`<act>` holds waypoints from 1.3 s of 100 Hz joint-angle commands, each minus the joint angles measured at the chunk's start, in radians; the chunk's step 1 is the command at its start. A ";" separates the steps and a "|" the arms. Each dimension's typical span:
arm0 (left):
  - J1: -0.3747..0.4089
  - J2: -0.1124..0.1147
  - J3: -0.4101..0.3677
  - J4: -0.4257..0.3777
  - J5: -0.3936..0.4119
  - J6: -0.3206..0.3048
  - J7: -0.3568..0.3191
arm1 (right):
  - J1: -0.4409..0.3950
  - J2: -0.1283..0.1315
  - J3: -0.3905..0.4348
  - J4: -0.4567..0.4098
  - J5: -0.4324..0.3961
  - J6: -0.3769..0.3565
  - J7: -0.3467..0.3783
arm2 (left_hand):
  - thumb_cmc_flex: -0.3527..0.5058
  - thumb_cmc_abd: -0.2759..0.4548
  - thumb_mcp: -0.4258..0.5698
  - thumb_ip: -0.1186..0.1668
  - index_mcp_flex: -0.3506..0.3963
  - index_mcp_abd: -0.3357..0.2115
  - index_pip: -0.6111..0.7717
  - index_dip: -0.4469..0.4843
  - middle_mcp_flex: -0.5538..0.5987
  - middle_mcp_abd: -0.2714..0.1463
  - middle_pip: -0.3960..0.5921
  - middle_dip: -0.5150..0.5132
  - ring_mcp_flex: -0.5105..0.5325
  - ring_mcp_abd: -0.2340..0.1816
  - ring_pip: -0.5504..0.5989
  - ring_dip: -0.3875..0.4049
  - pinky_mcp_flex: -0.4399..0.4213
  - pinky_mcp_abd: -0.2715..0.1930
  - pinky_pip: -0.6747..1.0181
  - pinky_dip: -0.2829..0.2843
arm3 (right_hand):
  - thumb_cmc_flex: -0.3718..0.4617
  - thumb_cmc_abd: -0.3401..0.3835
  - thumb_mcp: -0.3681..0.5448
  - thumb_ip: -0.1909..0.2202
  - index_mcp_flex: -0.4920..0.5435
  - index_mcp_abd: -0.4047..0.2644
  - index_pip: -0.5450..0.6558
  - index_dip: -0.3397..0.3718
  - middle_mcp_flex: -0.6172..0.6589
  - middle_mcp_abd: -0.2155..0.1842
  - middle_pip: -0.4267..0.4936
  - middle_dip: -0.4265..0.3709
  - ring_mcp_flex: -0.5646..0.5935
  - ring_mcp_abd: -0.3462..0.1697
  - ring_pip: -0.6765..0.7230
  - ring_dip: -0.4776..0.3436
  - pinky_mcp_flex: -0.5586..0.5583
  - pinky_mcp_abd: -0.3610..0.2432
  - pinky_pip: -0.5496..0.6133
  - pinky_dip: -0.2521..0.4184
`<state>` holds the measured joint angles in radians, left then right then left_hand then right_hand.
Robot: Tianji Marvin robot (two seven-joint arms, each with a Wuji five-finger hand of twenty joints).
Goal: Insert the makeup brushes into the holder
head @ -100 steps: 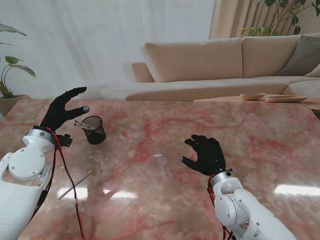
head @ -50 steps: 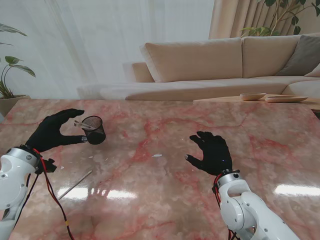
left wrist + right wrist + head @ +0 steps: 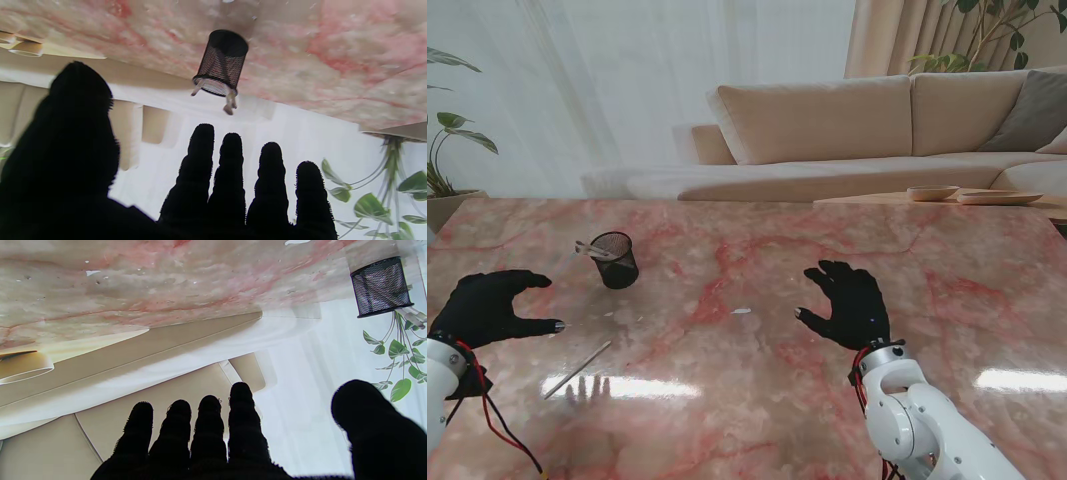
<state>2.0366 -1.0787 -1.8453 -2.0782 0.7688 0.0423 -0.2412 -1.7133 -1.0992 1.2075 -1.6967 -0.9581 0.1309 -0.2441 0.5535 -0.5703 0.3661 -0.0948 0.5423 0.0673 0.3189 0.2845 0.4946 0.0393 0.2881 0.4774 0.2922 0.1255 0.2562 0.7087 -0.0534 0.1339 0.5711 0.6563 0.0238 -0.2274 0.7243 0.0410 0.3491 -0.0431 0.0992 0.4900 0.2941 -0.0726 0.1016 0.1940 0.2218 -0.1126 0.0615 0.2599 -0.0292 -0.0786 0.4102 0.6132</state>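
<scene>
The mesh holder (image 3: 614, 260) stood upright with brushes (image 3: 590, 249) in it, ahead of my left hand (image 3: 489, 308) and well apart from it; another brush (image 3: 577, 369) lay just beside that hand. Both it and my right hand (image 3: 850, 307) hung empty, fingers spread.

Setting: home living room. Beige sofa (image 3: 827, 120) with a grey cushion (image 3: 1035, 110) along the far side; sheer white curtains (image 3: 627, 80) plus tan drapes (image 3: 892, 35) behind it. Leafy houseplants at left (image 3: 447, 150) and upper right (image 3: 997, 30). Pink marble surface (image 3: 747, 380). Low side table carrying shallow dishes (image 3: 972, 195).
</scene>
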 commanded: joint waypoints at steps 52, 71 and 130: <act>0.063 0.000 0.133 0.057 0.204 0.120 0.048 | -0.002 -0.002 -0.015 -0.023 0.000 0.002 0.031 | -0.031 -0.089 0.216 -0.010 0.014 -0.007 0.169 0.160 0.021 0.017 0.038 0.001 0.027 0.040 0.042 0.014 -0.019 0.000 -0.013 -0.006 | -0.006 -0.005 -0.003 0.047 -0.017 -0.002 -0.001 0.007 -0.018 -0.003 -0.006 -0.001 -0.015 -0.017 0.006 -0.001 -0.016 -0.004 0.002 -0.006; 0.052 -0.001 0.169 0.105 0.220 0.145 0.088 | 0.000 -0.001 -0.021 -0.025 0.000 0.010 0.042 | -0.033 -0.090 0.236 -0.012 0.009 -0.006 0.162 0.158 0.019 0.018 0.047 0.009 0.026 0.041 0.047 0.015 -0.021 0.000 -0.032 -0.009 | -0.007 -0.006 0.000 0.045 -0.017 -0.002 0.000 0.008 -0.019 -0.004 -0.006 0.001 -0.013 -0.017 0.006 0.001 -0.016 -0.003 0.003 -0.005; 0.022 0.005 0.241 0.170 0.285 0.192 0.097 | -0.008 0.001 -0.016 -0.037 -0.007 0.005 0.049 | -0.044 -0.095 0.229 -0.023 0.022 -0.012 0.177 0.163 0.028 0.017 0.062 0.028 0.028 0.043 0.056 0.019 -0.024 0.000 -0.071 -0.004 | -0.008 -0.005 0.003 0.041 -0.017 -0.003 0.001 0.009 -0.022 -0.003 -0.008 0.003 -0.014 -0.017 0.006 0.003 -0.019 -0.003 0.003 -0.005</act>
<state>2.0548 -1.0737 -1.6154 -1.9243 1.0397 0.2279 -0.1451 -1.7114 -1.0983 1.1894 -1.7306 -0.9656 0.1334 -0.2096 0.5521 -0.6356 0.5762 -0.0929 0.5566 0.0669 0.4787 0.4303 0.4946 0.0443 0.3322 0.4914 0.3133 0.1282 0.2918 0.7096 -0.0586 0.1317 0.5342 0.6559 0.0238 -0.2276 0.7242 0.0410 0.3494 -0.0428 0.0992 0.4900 0.2941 -0.0726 0.1016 0.1941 0.2218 -0.1126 0.0689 0.2599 -0.0292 -0.0783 0.4105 0.6132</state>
